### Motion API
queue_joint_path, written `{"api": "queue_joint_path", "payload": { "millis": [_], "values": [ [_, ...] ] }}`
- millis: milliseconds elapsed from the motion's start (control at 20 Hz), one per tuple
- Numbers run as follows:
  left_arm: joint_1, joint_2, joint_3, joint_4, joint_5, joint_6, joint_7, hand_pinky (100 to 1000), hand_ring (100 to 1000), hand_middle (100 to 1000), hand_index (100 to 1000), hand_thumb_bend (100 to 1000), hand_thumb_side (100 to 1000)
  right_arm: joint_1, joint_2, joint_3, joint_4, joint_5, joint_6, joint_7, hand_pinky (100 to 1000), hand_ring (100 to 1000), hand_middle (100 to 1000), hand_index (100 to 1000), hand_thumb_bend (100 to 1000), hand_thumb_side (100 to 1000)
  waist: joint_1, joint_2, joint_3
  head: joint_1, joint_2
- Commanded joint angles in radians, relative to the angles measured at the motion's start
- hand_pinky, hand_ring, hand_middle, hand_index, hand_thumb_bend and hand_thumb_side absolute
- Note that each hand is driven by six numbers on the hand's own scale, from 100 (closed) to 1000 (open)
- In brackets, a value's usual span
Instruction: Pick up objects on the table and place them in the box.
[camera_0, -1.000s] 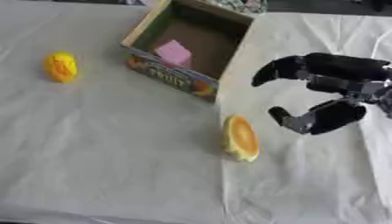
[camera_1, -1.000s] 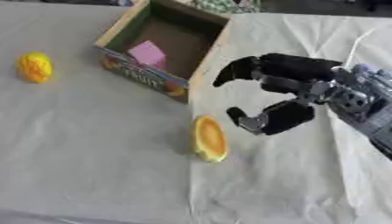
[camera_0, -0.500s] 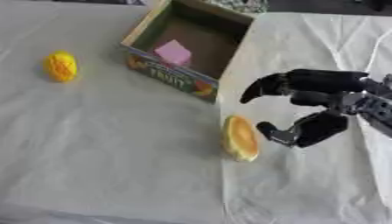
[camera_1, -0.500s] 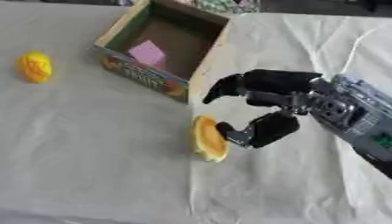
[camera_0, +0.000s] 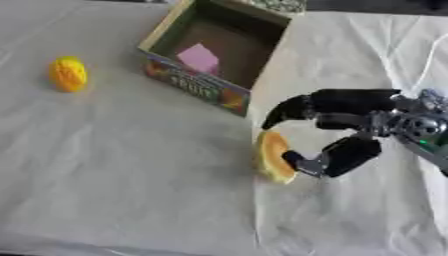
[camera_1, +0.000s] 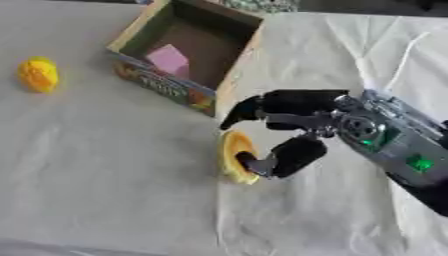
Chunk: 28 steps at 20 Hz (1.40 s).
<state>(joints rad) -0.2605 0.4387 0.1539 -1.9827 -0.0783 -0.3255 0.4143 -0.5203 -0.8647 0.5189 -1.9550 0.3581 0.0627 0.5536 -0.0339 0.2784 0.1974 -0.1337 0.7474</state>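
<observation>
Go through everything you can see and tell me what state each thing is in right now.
Box: open at the top, on the table, holding a pink object.
Orange-yellow slice: on the table in front of the box, standing on edge, not lifted.
Yellow fruit: on the table left of the box, untouched.
Right hand: fingers curved around the slice's right side, thumb tip in front of the middle of its cut face, not closed on it.
Left hand: not in view.
</observation>
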Motion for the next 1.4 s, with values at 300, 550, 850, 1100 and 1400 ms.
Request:
{"api": "queue_joint_path", "payload": {
  "millis": [300,550,850,1100,1400],
  "values": [
    [-0.012,0.006,0.001,-0.017,0.011,0.002,-0.006,751,760,724,837,100,453,-0.024,0.021,0.001,0.049,0.06,-0.028,0.006,941,922,876,930,287,100,0.0,-0.006,0.001,0.0,-0.009],
    [-0.013,0.004,0.001,-0.017,0.013,0.002,-0.006,751,760,722,837,100,458,-0.021,0.029,0.003,0.065,0.079,-0.028,0.006,939,915,873,930,306,100,0.0,-0.002,0.001,0.0,-0.012],
    [-0.015,0.0,0.001,-0.017,0.016,0.002,-0.008,751,760,721,836,100,460,-0.03,0.041,0.019,0.089,0.08,-0.039,0.021,937,912,866,927,274,100,0.0,-0.001,0.003,-0.002,-0.015],
    [-0.014,-0.004,0.001,-0.017,0.017,0.004,-0.009,751,760,719,836,100,466,-0.038,0.056,0.036,0.122,0.09,-0.042,0.027,931,900,839,905,250,100,0.0,0.001,0.007,-0.003,-0.016],
    [-0.016,-0.006,0.001,-0.017,0.017,0.004,-0.009,751,760,716,835,100,467,-0.054,0.081,0.061,0.181,0.126,-0.05,0.031,910,854,735,844,275,100,-0.001,0.003,0.011,-0.005,-0.018]
  ]
}}
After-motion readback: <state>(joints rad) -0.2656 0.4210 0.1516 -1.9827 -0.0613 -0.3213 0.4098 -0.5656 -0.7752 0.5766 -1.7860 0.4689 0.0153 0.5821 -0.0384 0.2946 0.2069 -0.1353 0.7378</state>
